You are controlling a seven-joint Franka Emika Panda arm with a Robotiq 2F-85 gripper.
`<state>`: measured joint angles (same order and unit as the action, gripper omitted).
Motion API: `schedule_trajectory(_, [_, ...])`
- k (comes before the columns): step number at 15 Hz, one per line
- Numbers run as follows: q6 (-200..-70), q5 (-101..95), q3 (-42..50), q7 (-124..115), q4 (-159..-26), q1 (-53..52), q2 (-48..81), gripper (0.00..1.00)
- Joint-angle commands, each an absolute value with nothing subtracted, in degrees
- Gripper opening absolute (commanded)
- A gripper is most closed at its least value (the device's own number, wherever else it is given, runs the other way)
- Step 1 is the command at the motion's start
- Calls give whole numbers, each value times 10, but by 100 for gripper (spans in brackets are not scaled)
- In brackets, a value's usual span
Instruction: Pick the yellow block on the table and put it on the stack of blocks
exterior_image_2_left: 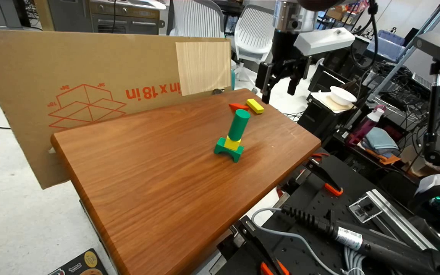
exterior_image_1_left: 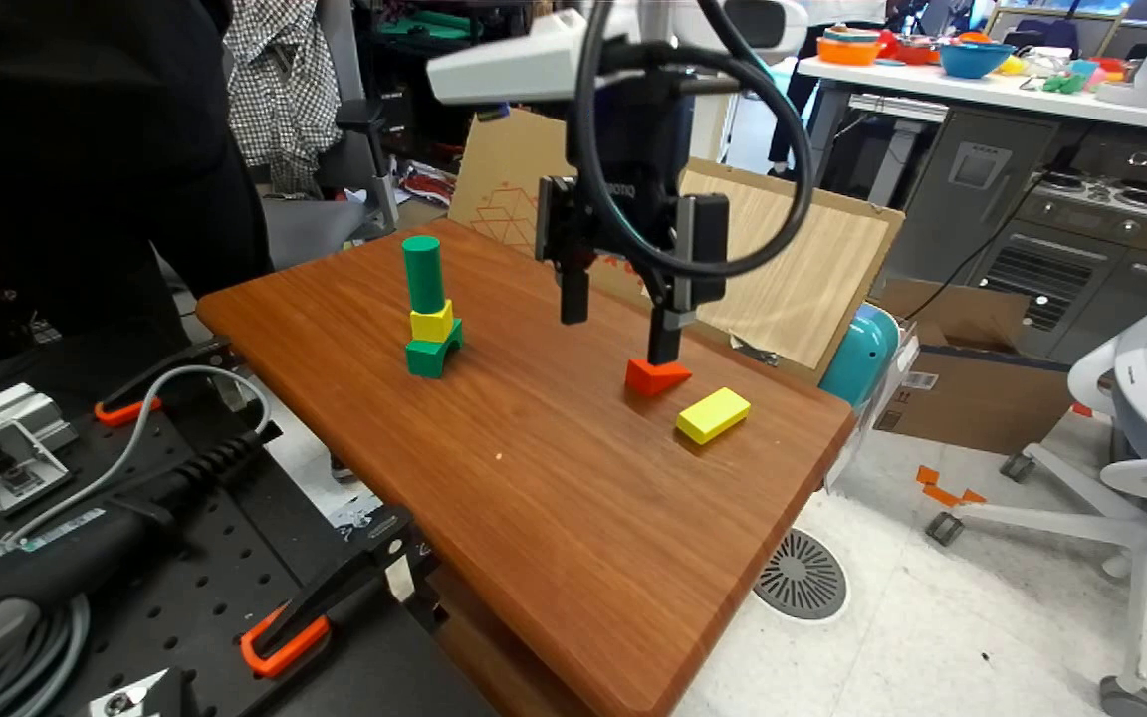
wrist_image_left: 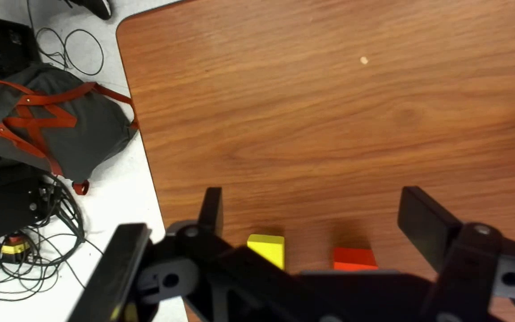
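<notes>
The yellow block (exterior_image_1_left: 713, 415) lies flat on the wooden table (exterior_image_1_left: 534, 498), near one end. It also shows in an exterior view (exterior_image_2_left: 255, 106) and, partly hidden by the gripper, in the wrist view (wrist_image_left: 271, 247). The stack of blocks (exterior_image_1_left: 424, 275) has a green arch at the base, a small yellow block on it and a green cylinder on top, upright; it also shows in an exterior view (exterior_image_2_left: 239, 125). It is out of the wrist view. My gripper (exterior_image_1_left: 620, 324) is open and empty, above the table near the red and yellow blocks; its fingers spread wide in the wrist view (wrist_image_left: 312, 201).
A red-orange wedge block (exterior_image_1_left: 655, 376) lies beside the yellow block; it also shows in the wrist view (wrist_image_left: 354, 258). A large cardboard sheet (exterior_image_2_left: 109, 76) stands along the table's edge. Black clamps with orange handles (exterior_image_1_left: 285, 637) grip the table's side by a black perforated bench.
</notes>
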<state>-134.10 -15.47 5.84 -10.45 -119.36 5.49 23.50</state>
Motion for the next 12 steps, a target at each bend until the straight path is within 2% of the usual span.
schedule_trajectory(1, [-1333, -136, 72, -83, -1103, 56, 320, 100])
schedule_trajectory(12, [-1332, -51, 54, 52, -975, 107, 426, 100])
